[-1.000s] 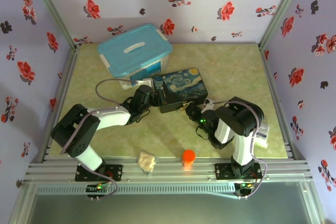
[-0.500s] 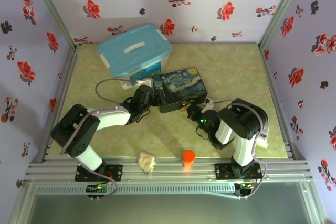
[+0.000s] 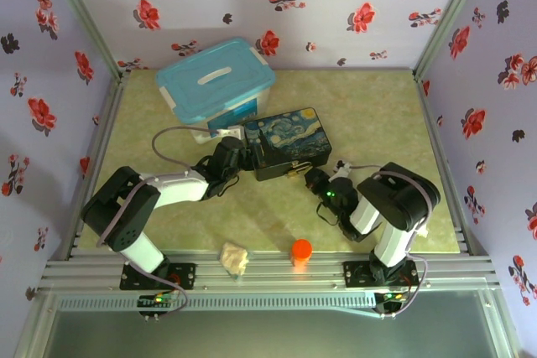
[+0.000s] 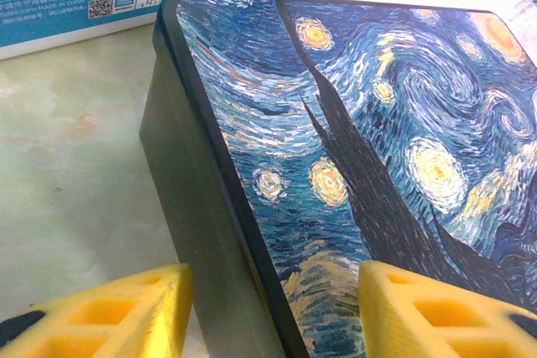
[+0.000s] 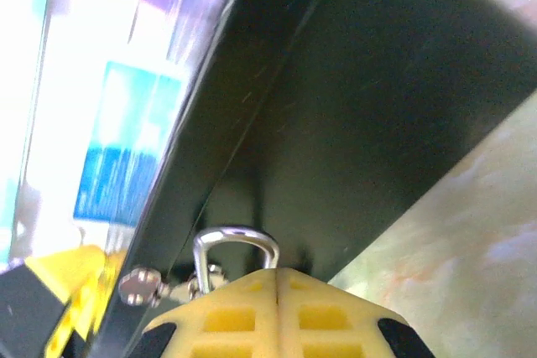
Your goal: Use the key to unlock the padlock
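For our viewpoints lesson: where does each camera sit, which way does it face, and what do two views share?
Top: above and behind the arms, looking down on the table; both arms, with left gripper and right gripper at the tin.
Left wrist: on the left arm, facing the tin's painted lid; two yellow fingers.
Right wrist: low, facing the tin's dark wall and the padlock loop; closed fingers.
Shared: the tin.

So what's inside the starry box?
The starry box has its painted lid shut, so anything inside is hidden. Outside you can see its dark wall and the padlock, its silver shackle against that wall.
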Robot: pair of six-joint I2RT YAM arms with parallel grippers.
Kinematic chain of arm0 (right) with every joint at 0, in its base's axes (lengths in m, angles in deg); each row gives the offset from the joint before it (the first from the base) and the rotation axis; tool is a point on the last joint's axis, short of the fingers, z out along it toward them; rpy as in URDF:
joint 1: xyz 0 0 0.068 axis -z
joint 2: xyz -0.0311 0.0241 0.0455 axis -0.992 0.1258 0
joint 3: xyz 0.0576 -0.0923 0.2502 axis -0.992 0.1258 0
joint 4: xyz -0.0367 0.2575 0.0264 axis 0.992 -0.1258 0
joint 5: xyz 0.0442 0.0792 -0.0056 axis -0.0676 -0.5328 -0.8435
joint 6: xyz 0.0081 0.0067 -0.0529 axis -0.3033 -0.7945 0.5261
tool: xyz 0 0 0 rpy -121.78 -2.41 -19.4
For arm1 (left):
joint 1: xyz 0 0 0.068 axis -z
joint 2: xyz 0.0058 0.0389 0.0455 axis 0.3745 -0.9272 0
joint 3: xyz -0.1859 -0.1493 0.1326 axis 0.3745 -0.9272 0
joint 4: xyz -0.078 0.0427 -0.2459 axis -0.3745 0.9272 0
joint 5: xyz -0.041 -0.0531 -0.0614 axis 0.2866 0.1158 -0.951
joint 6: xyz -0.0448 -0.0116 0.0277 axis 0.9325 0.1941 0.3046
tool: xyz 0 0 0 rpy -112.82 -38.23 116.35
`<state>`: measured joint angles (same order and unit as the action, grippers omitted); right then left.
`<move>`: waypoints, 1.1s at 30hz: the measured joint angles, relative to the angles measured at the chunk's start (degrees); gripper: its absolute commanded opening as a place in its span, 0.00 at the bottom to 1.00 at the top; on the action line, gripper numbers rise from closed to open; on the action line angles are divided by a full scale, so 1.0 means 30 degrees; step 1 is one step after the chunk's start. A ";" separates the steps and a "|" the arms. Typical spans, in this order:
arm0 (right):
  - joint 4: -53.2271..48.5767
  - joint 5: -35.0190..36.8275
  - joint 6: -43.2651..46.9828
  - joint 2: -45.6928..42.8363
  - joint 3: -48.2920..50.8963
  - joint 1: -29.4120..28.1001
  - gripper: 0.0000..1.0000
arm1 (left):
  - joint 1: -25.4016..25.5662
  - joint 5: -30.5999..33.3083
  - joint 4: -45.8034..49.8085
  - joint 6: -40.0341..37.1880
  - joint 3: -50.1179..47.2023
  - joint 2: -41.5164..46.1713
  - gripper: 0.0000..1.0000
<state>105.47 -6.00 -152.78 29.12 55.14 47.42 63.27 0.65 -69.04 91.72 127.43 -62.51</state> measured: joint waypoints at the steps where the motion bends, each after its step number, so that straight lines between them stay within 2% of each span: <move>1: -0.0029 -0.0022 -0.0605 0.0036 -0.0022 0.0175 0.00 | 0.0000 0.0000 -0.0073 0.0000 -0.0044 0.0000 0.53; 5: -0.0109 -0.0393 -0.3548 0.1785 -0.0459 0.0525 0.00 | -0.0015 -0.0007 -0.0240 0.0000 -0.0073 -0.0036 0.53; 8: -0.0146 -0.0342 -0.3840 0.1953 -0.0488 0.0284 0.00 | -0.0015 -0.0015 -0.0248 0.0000 -0.0087 -0.0036 0.53; 10: -0.0707 -0.0189 -0.3198 0.1195 -0.0204 0.0095 0.05 | -0.0015 -0.0029 -0.0255 0.0000 -0.0095 -0.0029 0.53; 13: -0.2368 -0.0029 -0.1909 -0.0991 0.0146 0.0015 0.26 | -0.0015 -0.0036 -0.0248 0.0000 -0.0087 -0.0029 0.53; 15: -0.4218 0.0022 -0.0648 -0.2608 -0.0015 -0.0095 0.37 | -0.0015 -0.0036 -0.0240 0.0000 -0.0087 -0.0015 0.53; 18: -0.7949 0.0204 0.1880 -0.4648 -0.0852 -0.0670 0.47 | -0.0015 -0.0036 -0.0146 0.0000 -0.0066 0.0022 0.53; 21: -1.2203 0.0219 0.4962 -0.5974 -0.2601 -0.1384 0.52 | -0.0022 -0.0036 -0.0022 -0.0007 -0.0051 0.0066 0.54; 24: -1.4797 0.0204 0.7308 -0.6579 -0.3978 -0.1741 0.59 | -0.0029 -0.0036 0.0124 -0.0007 -0.0015 0.0109 0.55; 29: -1.7602 0.0459 0.8765 -0.6455 -0.4699 -0.1960 0.61 | -0.0051 -0.0044 0.0313 -0.0007 0.0051 0.0146 0.55; 33: -1.9482 0.1749 0.9107 -0.5428 -0.5581 -0.3228 0.63 | -0.0051 -0.0044 0.0415 -0.0007 0.0095 0.0146 0.55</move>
<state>47.03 -0.76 -125.46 12.83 38.39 37.73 63.12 0.52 -67.79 91.70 127.72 -62.07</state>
